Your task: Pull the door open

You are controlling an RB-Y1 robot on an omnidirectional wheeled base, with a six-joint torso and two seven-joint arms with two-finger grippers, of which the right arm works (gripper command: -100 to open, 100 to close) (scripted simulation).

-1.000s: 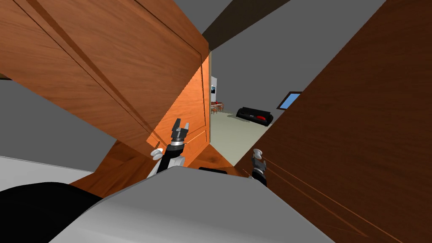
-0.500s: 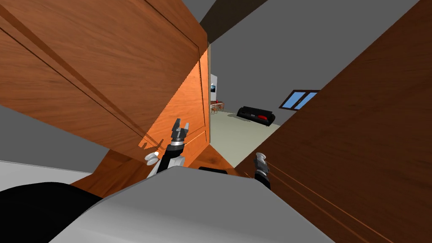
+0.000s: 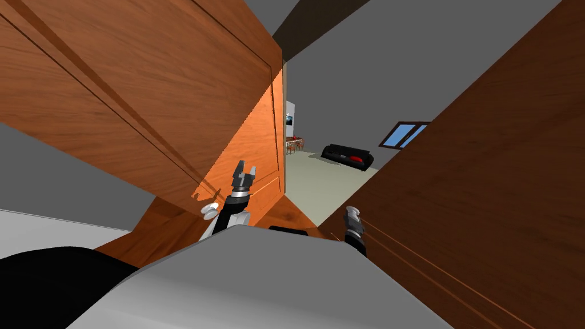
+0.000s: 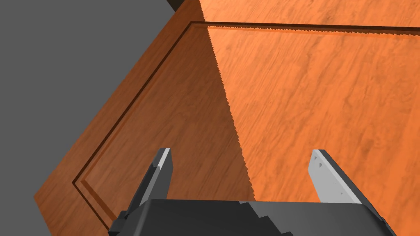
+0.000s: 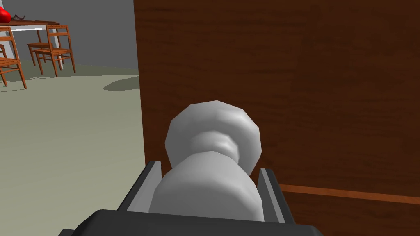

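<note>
At right of the doorway: right gripper (image 5: 209,168) clamped on white knob (image 5: 211,139) of brown door (image 5: 328,82), fingers pressing its sides | brown door ajar, gap beside its edge showing floor (image 5: 69,143), chairs (image 5: 49,49), sofa (image 3: 344,155) | left gripper (image 4: 242,152) fingers spread apart, facing orange door (image 4: 307,82), not touching it

Grey-white door knob (image 5: 211,162): near end sunk behind the right gripper's (image 5: 208,168) dark body; fingers (image 5: 144,189): inner faces covered by the knob; dark brown door (image 5: 307,82): running off the view's edges; window (image 3: 407,133): partly behind the door's edge; red object (image 5: 3,15) on far counter (image 5: 37,24): cropped, unidentifiable.
</note>
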